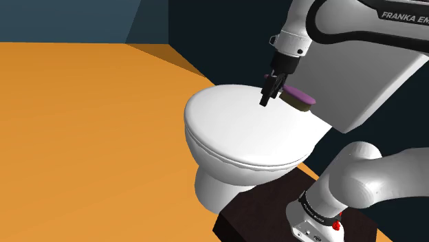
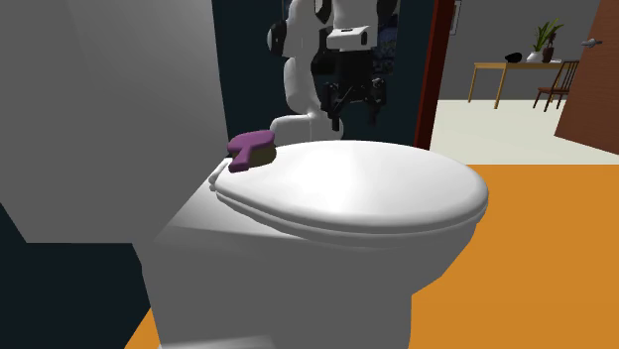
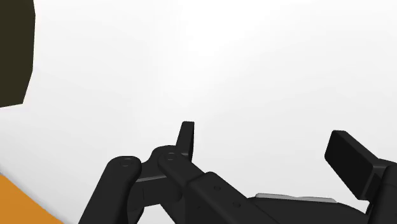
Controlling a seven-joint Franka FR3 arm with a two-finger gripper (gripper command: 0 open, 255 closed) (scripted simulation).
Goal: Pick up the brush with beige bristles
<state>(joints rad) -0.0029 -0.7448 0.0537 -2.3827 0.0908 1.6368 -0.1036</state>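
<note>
Brush [image 2: 251,148], purple-backed with beige bristles, lies at the rear of the white toilet lid [image 2: 397,188], close by the tank [image 2: 99,109]; right of it in the second exterior view, black jaws hang apart above the lid

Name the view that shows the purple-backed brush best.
The second exterior view: the brush lies unobstructed at the rear of the toilet lid, with its purple back and tan bristles both visible. The shoulder view shows it side-on, beside the end effector. The wrist view gives a dark olive patch, possibly its bristles.
</note>
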